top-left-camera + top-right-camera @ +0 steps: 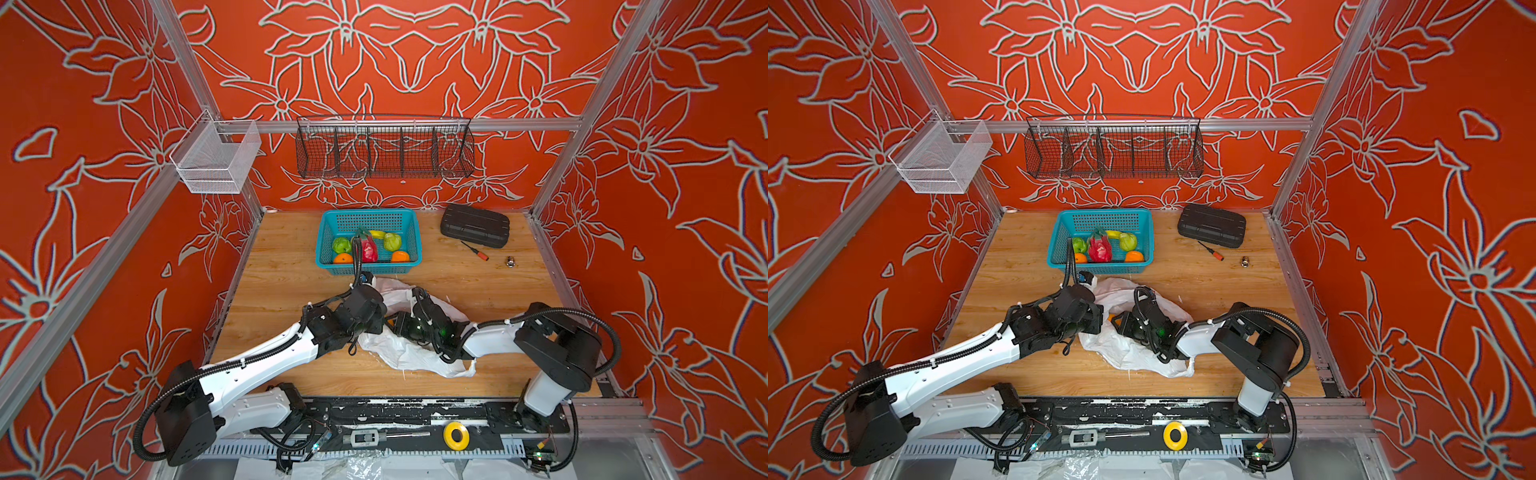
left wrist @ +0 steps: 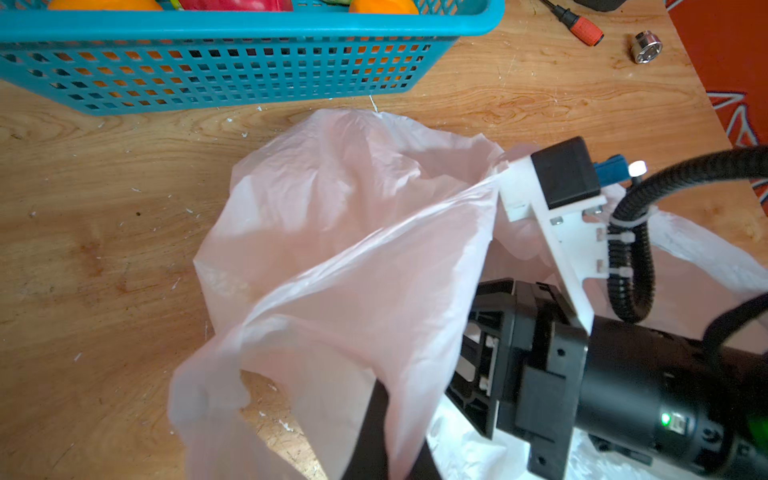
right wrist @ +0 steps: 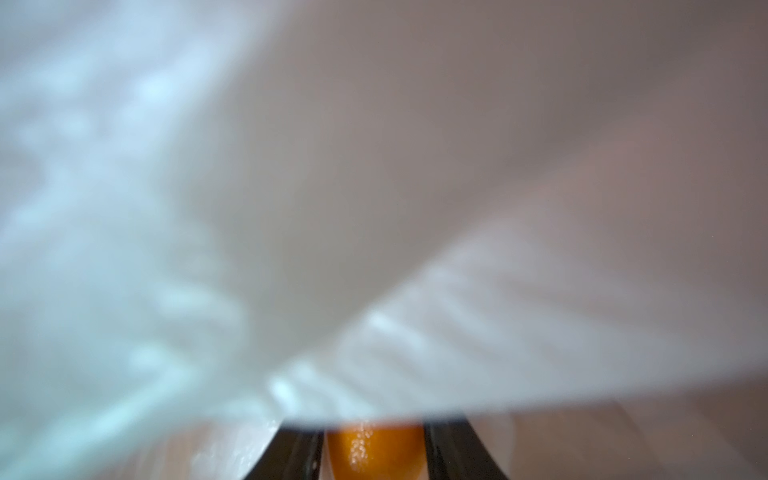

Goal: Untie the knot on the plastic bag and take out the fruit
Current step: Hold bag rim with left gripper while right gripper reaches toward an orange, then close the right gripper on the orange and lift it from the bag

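The plastic bag (image 1: 411,353) (image 1: 1133,353) lies crumpled and open mid-table, under both grippers. My left gripper (image 2: 386,419) is shut on a fold of the bag (image 2: 353,232) and holds it raised. The right gripper (image 3: 374,428) reaches in under the plastic (image 3: 374,208), shut on an orange fruit (image 3: 374,457). That orange (image 1: 390,321) (image 1: 1111,318) just shows between the two wrists in both top views. The knot is out of view. More fruit lies in the teal basket (image 1: 328,266): oranges (image 1: 342,258), green ones (image 1: 392,241) and a dragon fruit (image 1: 369,249).
The basket (image 2: 249,29) stands just behind the bag. Back right lie a black case (image 1: 475,225), a screwdriver (image 1: 474,251) and a small metal socket (image 1: 510,261). A yellow tape roll (image 1: 456,435) sits on the front rail. Wire baskets hang on the wall.
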`<control>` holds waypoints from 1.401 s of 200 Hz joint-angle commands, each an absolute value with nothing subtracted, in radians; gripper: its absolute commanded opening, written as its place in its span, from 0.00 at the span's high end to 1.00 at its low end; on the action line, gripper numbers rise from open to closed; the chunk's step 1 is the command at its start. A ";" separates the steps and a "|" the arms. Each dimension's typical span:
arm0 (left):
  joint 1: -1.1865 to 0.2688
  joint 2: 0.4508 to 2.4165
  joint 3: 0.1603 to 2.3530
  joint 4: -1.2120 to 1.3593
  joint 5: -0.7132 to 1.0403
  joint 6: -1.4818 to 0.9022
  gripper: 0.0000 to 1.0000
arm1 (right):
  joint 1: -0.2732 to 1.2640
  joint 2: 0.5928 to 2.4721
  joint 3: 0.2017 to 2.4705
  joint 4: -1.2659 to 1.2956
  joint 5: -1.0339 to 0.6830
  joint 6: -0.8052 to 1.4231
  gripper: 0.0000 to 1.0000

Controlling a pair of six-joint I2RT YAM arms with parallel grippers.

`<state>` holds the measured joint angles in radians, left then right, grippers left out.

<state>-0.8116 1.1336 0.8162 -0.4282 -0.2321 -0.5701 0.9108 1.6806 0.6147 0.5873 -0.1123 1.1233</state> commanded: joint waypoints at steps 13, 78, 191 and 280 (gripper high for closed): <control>-0.809 1.143 0.822 -0.438 -0.250 -0.591 0.96 | 0.893 1.592 0.581 0.504 -0.070 1.135 0.61; -0.809 1.134 0.837 -0.451 -0.247 -0.593 0.92 | 0.887 1.471 0.619 0.329 -0.035 1.028 0.58; -0.802 1.146 0.818 -0.445 -0.252 -0.629 0.94 | 0.916 1.753 0.814 0.275 -0.191 1.194 0.19; -0.796 1.134 0.808 -0.445 -0.247 -0.626 0.94 | 0.921 1.787 0.752 0.398 -0.186 1.226 0.53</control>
<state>-0.8036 1.1397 0.8165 -0.4366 -0.2386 -0.6106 0.9142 1.7748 0.7879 0.4072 -0.1925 1.2114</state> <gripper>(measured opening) 0.060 0.510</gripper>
